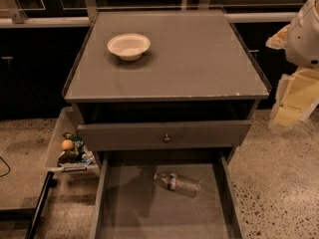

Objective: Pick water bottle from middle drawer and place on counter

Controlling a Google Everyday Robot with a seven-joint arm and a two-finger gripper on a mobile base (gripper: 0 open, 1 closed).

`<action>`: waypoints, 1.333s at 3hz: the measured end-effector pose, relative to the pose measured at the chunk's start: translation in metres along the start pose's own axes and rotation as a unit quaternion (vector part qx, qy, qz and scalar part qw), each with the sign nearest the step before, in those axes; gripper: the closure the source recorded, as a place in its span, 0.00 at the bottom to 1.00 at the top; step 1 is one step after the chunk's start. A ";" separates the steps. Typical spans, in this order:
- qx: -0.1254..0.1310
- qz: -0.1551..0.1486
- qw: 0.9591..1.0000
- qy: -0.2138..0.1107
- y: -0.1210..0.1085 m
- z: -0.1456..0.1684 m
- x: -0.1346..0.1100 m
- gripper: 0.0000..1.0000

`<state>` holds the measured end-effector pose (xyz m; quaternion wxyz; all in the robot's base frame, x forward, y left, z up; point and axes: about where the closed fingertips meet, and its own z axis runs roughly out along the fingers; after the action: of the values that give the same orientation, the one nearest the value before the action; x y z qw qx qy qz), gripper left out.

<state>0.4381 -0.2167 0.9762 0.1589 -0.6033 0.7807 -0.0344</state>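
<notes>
Counter (199, 59) with bowl (129, 46), water bottle (177, 183) in middle drawer (134, 210) (gripper (292, 99) far right)

Dim warm light, soft shadows; tool (292, 103) lit pale at right edge.

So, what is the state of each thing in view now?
water bottle: lying on its side on the middle drawer floor.
middle drawer: pulled open.
bowl: upright and empty on the counter.
gripper: right of the counter, far from the water bottle.
</notes>
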 end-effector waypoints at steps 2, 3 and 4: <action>-0.005 0.002 1.000 0.001 0.004 0.016 0.002 0.00; -0.014 0.001 1.000 0.005 0.013 0.049 0.008 0.00; -0.024 -0.007 1.000 0.002 0.031 0.101 0.021 0.00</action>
<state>0.4336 -0.2140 0.8689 0.1428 -0.6125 0.7773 -0.0183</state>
